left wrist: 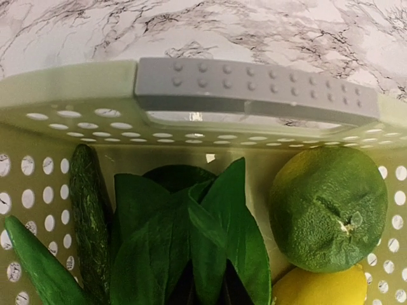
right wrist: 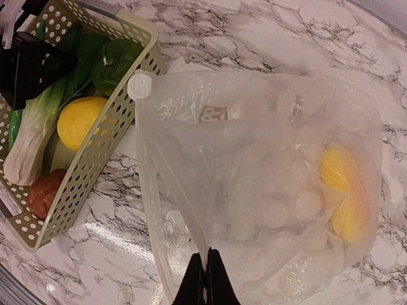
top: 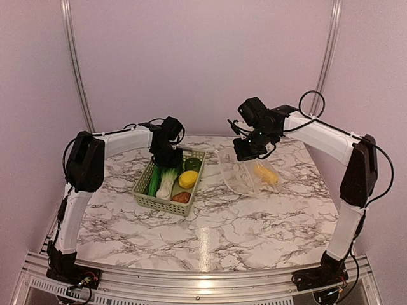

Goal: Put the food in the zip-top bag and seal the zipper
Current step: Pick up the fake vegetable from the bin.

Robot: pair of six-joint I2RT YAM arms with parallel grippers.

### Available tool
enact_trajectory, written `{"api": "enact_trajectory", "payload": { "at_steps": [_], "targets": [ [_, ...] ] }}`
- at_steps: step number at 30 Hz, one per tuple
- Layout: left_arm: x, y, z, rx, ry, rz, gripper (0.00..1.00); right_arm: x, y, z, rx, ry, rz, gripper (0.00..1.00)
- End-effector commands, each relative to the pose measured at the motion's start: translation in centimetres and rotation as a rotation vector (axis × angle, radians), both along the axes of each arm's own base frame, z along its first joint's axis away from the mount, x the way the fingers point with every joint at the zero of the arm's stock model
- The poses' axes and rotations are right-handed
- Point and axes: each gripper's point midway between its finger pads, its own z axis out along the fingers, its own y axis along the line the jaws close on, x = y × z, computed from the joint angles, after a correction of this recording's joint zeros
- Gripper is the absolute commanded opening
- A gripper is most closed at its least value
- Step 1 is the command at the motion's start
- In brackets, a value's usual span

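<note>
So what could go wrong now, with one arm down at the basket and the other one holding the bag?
1. The fingers of the left end effector are closing on the leaves of the leafy vegetable in the basket, so they may pinch only the leaves and tear them.
2. The right end effector holds the zip-top bag by a thin pinch of its edge; the soft plastic might slip and the mouth collapse.

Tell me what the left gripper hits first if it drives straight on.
Most likely the leafy greens in the basket: the left gripper points down with its fingers right at them. Depth is unclear; the basket's floor lies beneath them.
</note>
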Motion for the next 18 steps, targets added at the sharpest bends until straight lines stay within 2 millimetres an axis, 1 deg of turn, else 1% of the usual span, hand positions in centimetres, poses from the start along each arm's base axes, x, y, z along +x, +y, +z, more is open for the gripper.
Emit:
{"api": "enact_trajectory", "payload": {
  "at_steps": [1, 4, 5, 6, 7, 9, 12, 14, 15, 16, 17, 18],
  "targets": [
    [0.3, 1.3, 5.8, -0.025, -0.079, 0.032, 0.08, -0.2, 0.6, 2.1, 0.063, -0.019, 0.002, 0.00],
    [0.4, 1.2, 10.0, -0.088, -0.162, 0.049, 0.02, -0.1, 0.6, 2.7, 0.070, -0.025, -0.001, 0.00],
    [0.5, 1.0, 12.3, -0.131, -0.210, 0.052, 0.01, -0.1, 0.6, 2.8, 0.070, -0.026, -0.001, 0.00],
    [0.3, 1.1, 13.4, -0.161, -0.231, 0.063, 0.00, -0.1, 0.6, 2.9, 0.071, -0.027, -0.001, 0.00],
    [0.3, 0.9, 15.3, -0.203, -0.271, 0.068, 0.00, -0.1, 0.6, 3.0, 0.072, -0.028, 0.000, 0.00],
    [-0.2, 0.9, 17.7, -0.275, -0.318, 0.082, 0.00, -0.1, 0.6, 3.3, 0.076, -0.031, -0.004, 0.00],
    [-1.2, 0.7, 22.0, -0.422, -0.414, 0.092, 0.00, 0.0, 0.7, 3.8, 0.099, -0.031, -0.020, 0.00],
    [-2.0, 0.7, 24.5, -0.523, -0.493, 0.113, 0.00, 0.1, 1.1, 4.3, 0.131, -0.026, -0.029, 0.00],
    [-2.5, 0.7, 26.1, -0.581, -0.538, 0.117, 0.00, 0.1, 1.4, 4.7, 0.153, -0.021, -0.031, 0.00],
    [-3.0, 0.6, 27.0, -0.627, -0.566, 0.121, 0.00, 0.2, 1.7, 5.1, 0.175, -0.018, -0.034, 0.00],
    [-3.3, 0.5, 28.4, -0.684, -0.609, 0.125, 0.00, 0.2, 2.0, 5.7, 0.200, -0.017, -0.034, 0.00],
    [-3.7, 0.3, 29.4, -0.726, -0.637, 0.128, 0.00, 0.2, 2.2, 5.8, 0.217, -0.008, -0.037, 0.00]
  ]
}}
